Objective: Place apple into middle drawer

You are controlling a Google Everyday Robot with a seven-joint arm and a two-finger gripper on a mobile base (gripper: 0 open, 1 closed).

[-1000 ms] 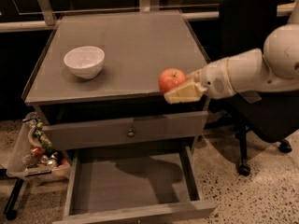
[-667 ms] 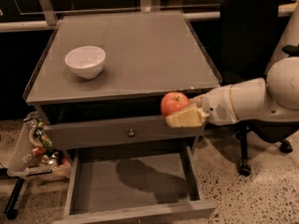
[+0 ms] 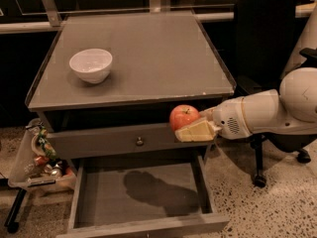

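The red-orange apple (image 3: 184,117) is held in my gripper (image 3: 192,127), whose cream fingers (image 3: 197,131) are shut on it from the right. The white arm reaches in from the right edge. The apple hangs in front of the cabinet's top drawer front, at its right end, above the open middle drawer (image 3: 143,195). The drawer is pulled out at the bottom, its flat grey-brown floor bare, with the arm's shadow on it.
A white bowl (image 3: 91,65) stands on the cabinet top (image 3: 148,58) at the left. The shut top drawer has a small round knob (image 3: 139,142). A black office chair (image 3: 262,43) stands to the right. A bin of wrappers (image 3: 37,155) sits at the lower left.
My gripper has carried the apple down from the cabinet top's front right edge, now level with the top drawer front, above the open drawer.
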